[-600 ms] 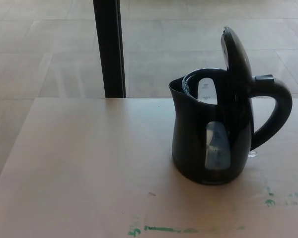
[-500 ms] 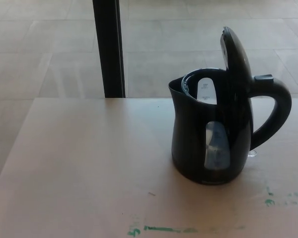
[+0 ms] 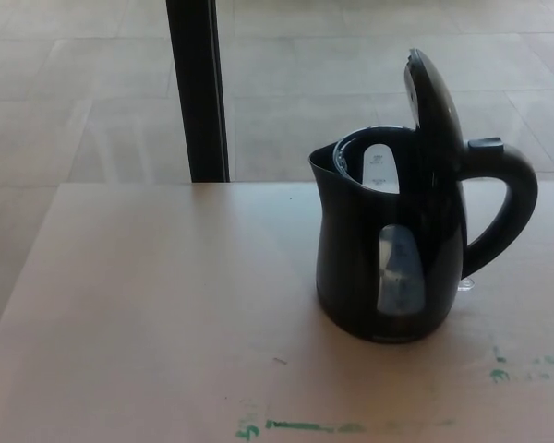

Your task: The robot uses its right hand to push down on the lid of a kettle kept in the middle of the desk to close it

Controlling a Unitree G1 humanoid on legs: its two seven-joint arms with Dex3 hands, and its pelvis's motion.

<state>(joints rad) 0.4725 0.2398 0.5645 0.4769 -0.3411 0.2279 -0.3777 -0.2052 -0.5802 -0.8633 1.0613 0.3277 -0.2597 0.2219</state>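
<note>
Kettle (image 3: 388, 268) upright on desk (image 3: 148, 305), spout toward 9 o'clock, handle (image 3: 508, 208) toward 3 o'clock; lid (image 3: 434, 106) raised, near vertical. Hands unseen, finger state unknowable.

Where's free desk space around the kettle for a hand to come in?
The desk is bare from its left edge to the kettle, and along the front down to the green marks. Tightest is the right: the handle nears the picture's edge. The raised lid has open air above.

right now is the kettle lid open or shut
Open. The lid stands nearly upright above the kettle, leaving its round mouth uncovered. No hand is in view.
</note>
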